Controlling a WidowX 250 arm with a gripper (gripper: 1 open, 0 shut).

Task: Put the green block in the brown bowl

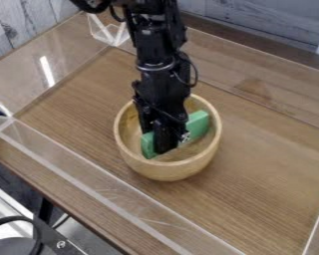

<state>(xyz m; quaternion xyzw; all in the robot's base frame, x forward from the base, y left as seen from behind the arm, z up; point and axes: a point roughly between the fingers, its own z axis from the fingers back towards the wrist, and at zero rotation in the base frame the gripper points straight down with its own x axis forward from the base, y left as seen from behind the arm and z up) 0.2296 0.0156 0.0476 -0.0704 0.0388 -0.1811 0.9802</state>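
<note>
The brown bowl (166, 161) of light tan wood stands near the middle of the wooden table. My black gripper (159, 140) reaches straight down into it from above. The green block (193, 126) lies tilted inside the bowl, one end showing right of the fingers and the other end (151, 148) showing low at their left. The fingers stand close together over the block's middle and appear shut on it; the contact itself is hidden by the gripper body.
Clear acrylic walls (69, 174) ring the wooden table surface (69, 110), with a rim along the front and right. The arm's black cables (109, 12) hang at the top of the view. A white plank wall lies behind.
</note>
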